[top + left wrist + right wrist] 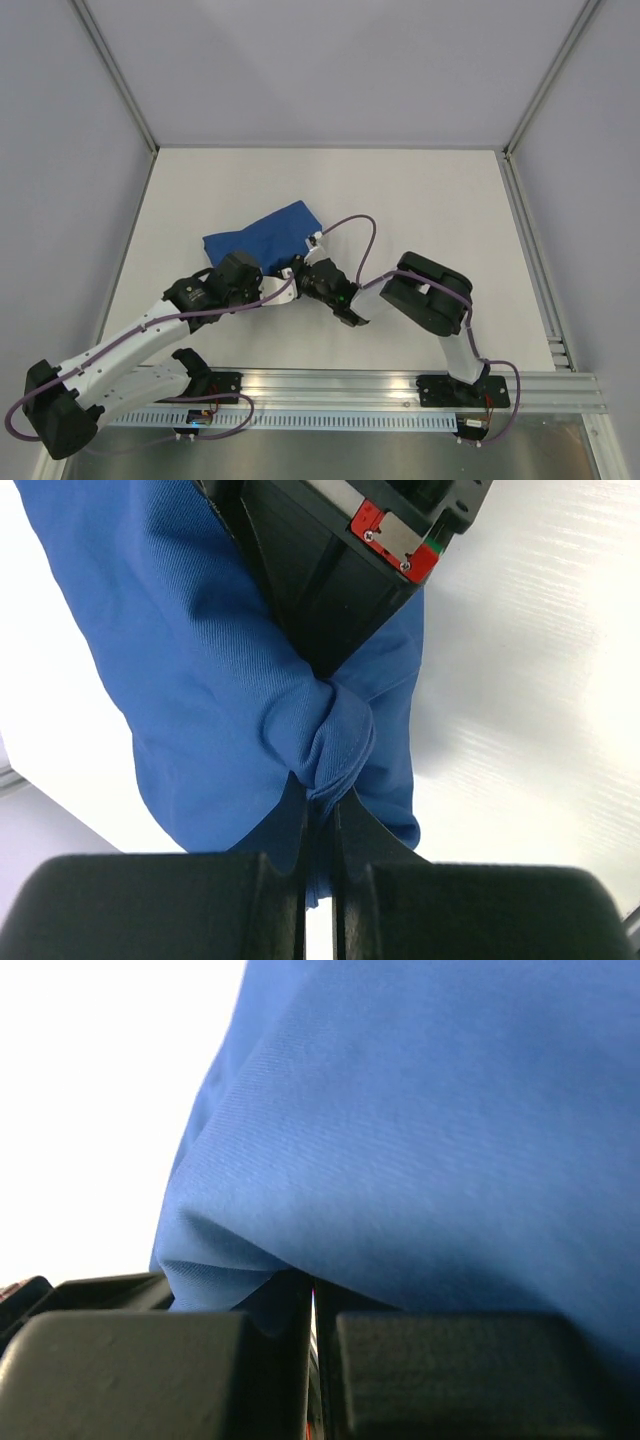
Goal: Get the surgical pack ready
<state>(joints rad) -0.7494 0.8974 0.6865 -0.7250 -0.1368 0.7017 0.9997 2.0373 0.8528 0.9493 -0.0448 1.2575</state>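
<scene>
White tabletop (420, 200), pale walls round it.

- Item: surgical pack (265, 232). Royal-blue fabric, matte, lying as a creased folded bundle left of centre on tabletop, just beyond both tools. Near edge bunched where tools meet it.
- L tool (322, 810): closed, pinching a gathered knot of pack's near edge.
- R tool (312, 1295): closed on a fold of the same fabric. Sits opposite L tool, v. close, bunch btwn them.
- Status (judged): mid-task. Drape already down to a compact bundle, and a fold of near edge looks to be in hand.
- Left to do, prob.: lay that edge over, let go w/ both tools, square up bundle. Can't tell how many folds remain.
</scene>
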